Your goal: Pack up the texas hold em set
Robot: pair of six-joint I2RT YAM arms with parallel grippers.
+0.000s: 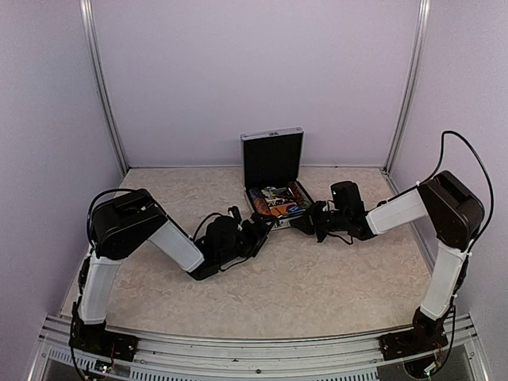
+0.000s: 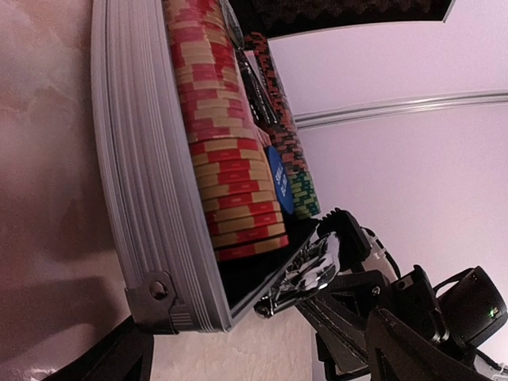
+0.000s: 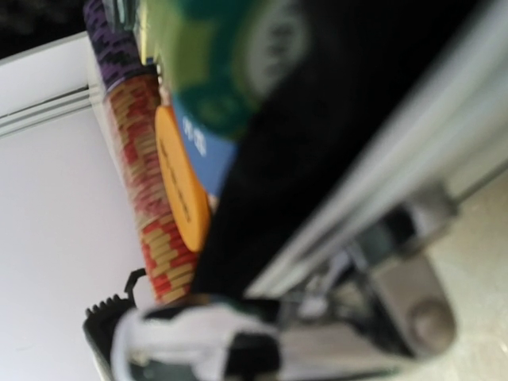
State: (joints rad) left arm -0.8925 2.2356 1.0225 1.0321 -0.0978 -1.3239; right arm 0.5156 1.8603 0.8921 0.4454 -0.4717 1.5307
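The texas hold em set is a small silver briefcase (image 1: 275, 203) standing open, with its black-lined lid (image 1: 272, 159) upright. In the left wrist view its ribbed side wall (image 2: 147, 175) fills the left, with a row of red chips (image 2: 226, 159), a blue disc (image 2: 278, 178) and green chips (image 2: 302, 194) inside. The right wrist view is blurred and shows an orange disc (image 3: 182, 182) against red chips (image 3: 151, 214). My left gripper (image 1: 259, 230) is open at the case's front left corner. My right gripper (image 1: 308, 220) is shut, its tip (image 2: 340, 228) against the chrome handle (image 2: 305, 274) on the front wall.
Pale walls with metal corner posts (image 1: 107, 103) close in the speckled tabletop (image 1: 333, 278) on three sides. The arm bases are bolted to a metal rail (image 1: 254, 353) at the near edge.
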